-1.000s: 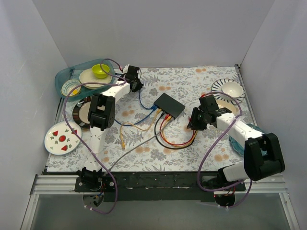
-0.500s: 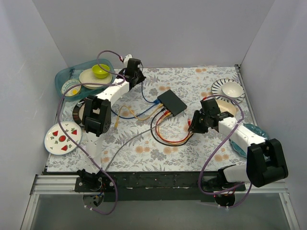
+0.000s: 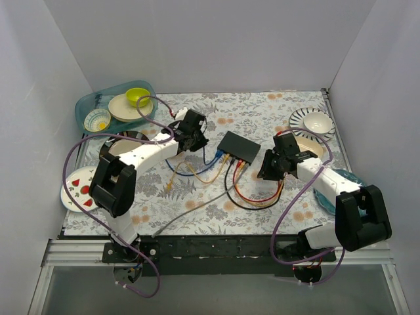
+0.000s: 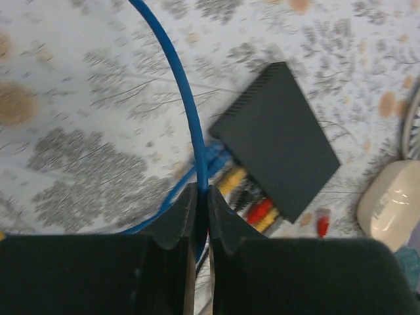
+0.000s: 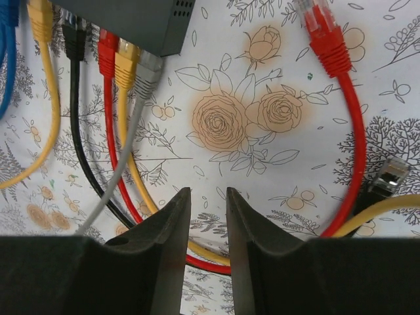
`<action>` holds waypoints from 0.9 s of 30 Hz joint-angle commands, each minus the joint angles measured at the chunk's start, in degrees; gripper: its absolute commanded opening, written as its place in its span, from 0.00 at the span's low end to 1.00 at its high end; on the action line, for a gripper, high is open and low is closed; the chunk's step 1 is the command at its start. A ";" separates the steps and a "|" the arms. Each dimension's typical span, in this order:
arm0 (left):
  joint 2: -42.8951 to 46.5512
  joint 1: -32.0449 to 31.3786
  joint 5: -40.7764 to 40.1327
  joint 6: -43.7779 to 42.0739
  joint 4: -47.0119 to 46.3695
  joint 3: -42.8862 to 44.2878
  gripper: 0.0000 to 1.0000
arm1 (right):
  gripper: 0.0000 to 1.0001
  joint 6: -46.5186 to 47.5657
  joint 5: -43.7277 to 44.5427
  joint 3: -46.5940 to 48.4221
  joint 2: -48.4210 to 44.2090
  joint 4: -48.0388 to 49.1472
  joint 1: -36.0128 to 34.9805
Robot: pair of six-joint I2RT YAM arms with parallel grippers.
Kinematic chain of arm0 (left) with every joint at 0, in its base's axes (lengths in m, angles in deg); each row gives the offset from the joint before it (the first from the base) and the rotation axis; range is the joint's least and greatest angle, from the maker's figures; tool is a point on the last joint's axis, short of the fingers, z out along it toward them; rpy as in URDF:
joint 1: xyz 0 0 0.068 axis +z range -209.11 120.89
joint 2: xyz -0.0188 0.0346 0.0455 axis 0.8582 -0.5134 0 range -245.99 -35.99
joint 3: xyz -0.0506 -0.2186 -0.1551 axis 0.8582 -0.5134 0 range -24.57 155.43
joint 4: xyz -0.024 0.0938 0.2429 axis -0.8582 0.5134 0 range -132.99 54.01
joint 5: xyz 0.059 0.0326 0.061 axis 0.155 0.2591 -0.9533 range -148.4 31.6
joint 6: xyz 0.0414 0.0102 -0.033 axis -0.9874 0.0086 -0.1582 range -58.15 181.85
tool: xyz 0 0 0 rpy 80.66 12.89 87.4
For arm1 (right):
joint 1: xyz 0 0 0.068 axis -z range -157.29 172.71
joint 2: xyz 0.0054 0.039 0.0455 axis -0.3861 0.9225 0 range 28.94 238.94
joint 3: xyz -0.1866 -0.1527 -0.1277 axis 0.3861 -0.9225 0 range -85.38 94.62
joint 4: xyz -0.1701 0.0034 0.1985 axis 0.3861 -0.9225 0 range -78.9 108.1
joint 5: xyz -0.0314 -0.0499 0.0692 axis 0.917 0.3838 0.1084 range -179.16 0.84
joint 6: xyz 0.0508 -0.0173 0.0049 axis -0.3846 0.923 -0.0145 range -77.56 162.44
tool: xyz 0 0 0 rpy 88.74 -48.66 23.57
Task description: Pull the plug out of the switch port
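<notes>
The switch (image 3: 239, 146) is a flat black box on the flowered cloth, with several cables plugged along its near edge. My left gripper (image 4: 202, 197) is just left of the switch (image 4: 275, 138), shut on the blue cable (image 4: 184, 98). The blue plug (image 4: 213, 154) is blurred at the port row. In the top view the left gripper (image 3: 202, 143) is beside the switch. My right gripper (image 5: 209, 197) hangs open over bare cloth, nothing between its fingers. Yellow, black, red, yellow and grey plugs (image 5: 107, 52) sit in the switch (image 5: 131, 20). From above, the right gripper (image 3: 266, 169) is right of the cables.
A loose red plug (image 5: 321, 33) and a loose clear plug (image 5: 390, 174) lie on the cloth. A teal tray (image 3: 88, 105) of bowls is at the back left, a strawberry plate (image 3: 73, 190) at the left, a striped dish (image 3: 312, 121) at the back right. Cable loops (image 3: 256, 197) lie in front of the switch.
My left arm has swung from the back left down to the switch, carrying the blue cable. The switch and cables have shifted a little. The right gripper has barely moved.
</notes>
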 commanded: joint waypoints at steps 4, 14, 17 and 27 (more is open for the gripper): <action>12.77 0.66 0.50 10.07 10.11 -14.37 0.00 | 0.36 0.32 2.26 2.98 0.03 1.16 -0.16; 21.29 -3.21 4.91 10.08 11.87 -17.90 0.21 | 0.36 0.06 4.64 3.41 0.29 0.20 -0.16; 23.50 -3.29 3.60 8.06 12.22 -15.71 0.38 | 0.36 0.50 6.66 4.90 0.47 -0.51 -0.07; 27.18 -3.29 -7.29 1.03 14.61 -8.22 0.45 | 0.36 1.38 10.09 9.74 5.91 -0.95 0.54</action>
